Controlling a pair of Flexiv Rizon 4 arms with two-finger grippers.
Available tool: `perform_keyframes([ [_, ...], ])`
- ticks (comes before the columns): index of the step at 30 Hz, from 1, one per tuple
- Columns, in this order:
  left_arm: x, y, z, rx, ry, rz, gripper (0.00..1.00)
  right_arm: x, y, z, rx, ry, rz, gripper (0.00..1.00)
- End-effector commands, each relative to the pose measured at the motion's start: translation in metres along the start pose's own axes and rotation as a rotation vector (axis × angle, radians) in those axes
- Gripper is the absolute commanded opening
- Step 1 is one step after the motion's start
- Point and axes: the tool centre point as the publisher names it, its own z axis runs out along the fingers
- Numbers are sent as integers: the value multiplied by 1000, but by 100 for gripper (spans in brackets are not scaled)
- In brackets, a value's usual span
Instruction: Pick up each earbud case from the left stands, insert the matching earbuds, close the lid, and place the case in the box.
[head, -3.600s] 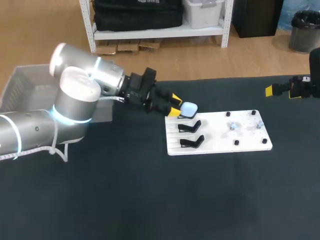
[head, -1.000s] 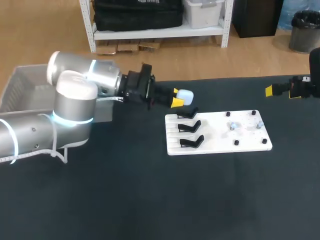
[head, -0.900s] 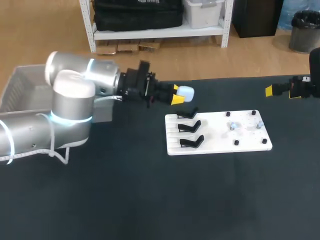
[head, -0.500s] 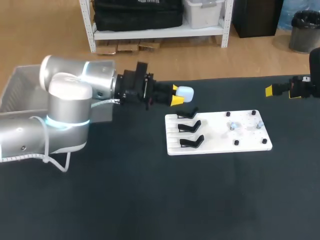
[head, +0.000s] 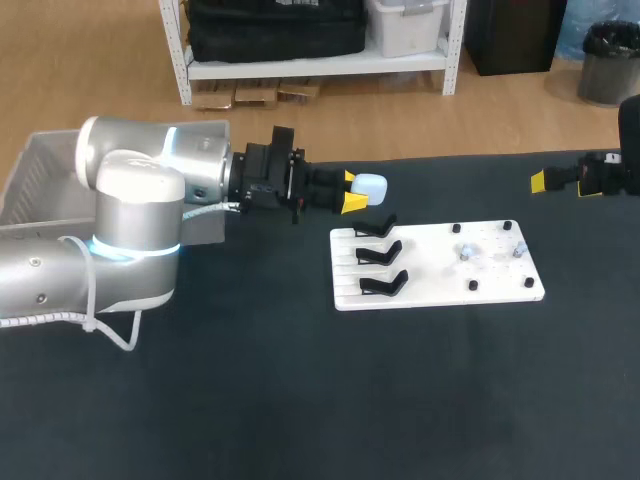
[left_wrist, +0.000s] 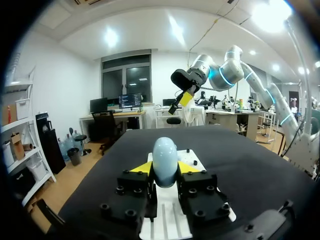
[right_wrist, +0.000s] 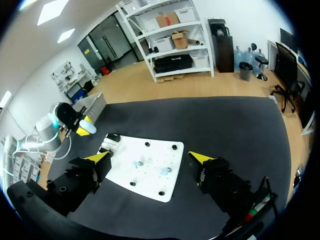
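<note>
Head view: left gripper (head: 352, 192) is clamped on the earbud case (head: 371, 186), held in the air just off the far-left corner of the white board (head: 440, 290), above the black stands (head: 383, 254). All three stands look bare. Box (head: 40, 180) sits well to the left, behind the left arm. Right gripper (head: 540, 181) is parked at the table's far right edge, both yellow tips visible here. Left wrist view: the case stands upright between the two fingertips (left_wrist: 142, 167), pinched from both sides low on the body, rounded top poking out ahead. My read: small, light, glossy rounded shell, so slippery and prone to twisting in the pinch. Grip on the base half below the lid seam, leaving the lid free to open; moderate force, the hinge is probably the weak point. Right wrist view: right fingers are spread wide with nothing between them, well away from the board, which only appears framed between them. Earbuds (right_wrist: 136, 163) lie loose mid-board, tiny and easily flicked away.
</note>
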Motion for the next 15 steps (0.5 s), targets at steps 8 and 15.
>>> perform_keyframes([
  [8,1,-38,24,-98,-31,-24,0,0,0,0,2,1,0,100],
  [15,-2,-49,34,-100,-70,-13,0,6,12,0,-10,21,-42,100],
])
